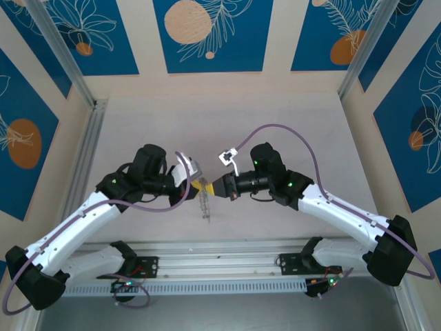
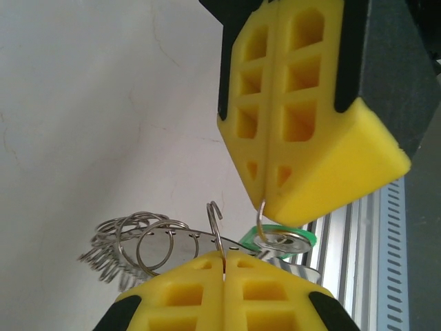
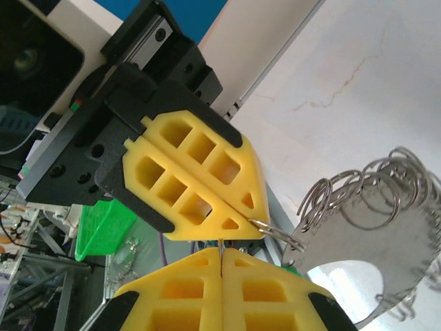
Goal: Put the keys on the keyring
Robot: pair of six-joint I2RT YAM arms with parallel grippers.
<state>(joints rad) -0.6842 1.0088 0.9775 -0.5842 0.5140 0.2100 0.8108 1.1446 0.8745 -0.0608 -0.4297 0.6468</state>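
Note:
The keyring [image 2: 172,246] is a flat silvery plate with holes along its edge and several wire rings hung from it. In the top view the keyring [image 1: 205,205] dangles between both grippers above the table. My left gripper [image 2: 224,256] is shut on a wire ring whose free end curls up like a hook. My right gripper [image 2: 264,201] reaches in from the right, shut on another wire end. That wire runs into the hole of the green-headed key [image 2: 308,239]. In the right wrist view my right gripper [image 3: 220,254] pinches a thin wire. There the left gripper [image 3: 252,222] is shut on a ring beside the plate [image 3: 365,231].
The two grippers meet tip to tip, left [image 1: 196,187] and right [image 1: 215,187], over the pale table [image 1: 220,124]. An aluminium rail [image 1: 220,265] runs along the near edge. Purple cables [image 1: 289,131] loop off both arms. A green crate [image 3: 103,224] sits beyond the table edge.

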